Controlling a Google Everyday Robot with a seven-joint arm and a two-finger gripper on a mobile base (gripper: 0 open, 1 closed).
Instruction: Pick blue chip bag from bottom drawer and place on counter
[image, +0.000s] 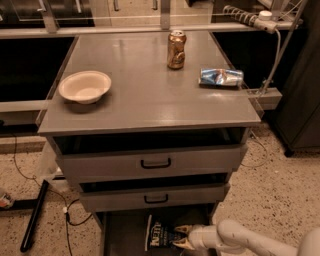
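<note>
Bottom centre of the frame: the crinkly navy blue chip bag (157, 234) is held up off the flat grey metal floor of the bottom drawer (122, 236). From lower right, the pale claw (181, 237) holds its fingers shut on the bag's right edge.

The counter (145, 100) is finished in matte grey. A cream bowl (84, 86) is seen near its left edge, a gold-brown can (176, 49) toward its far edge and a light-blue and silver can (221, 77) by its right edge. Below the front edge, in the grey bottom drawer (122, 235), the blue chip bag (159, 233) is shown in dark navy with white lettering. The cream and tan gripper (181, 236) is placed at the bag's right side.
</note>
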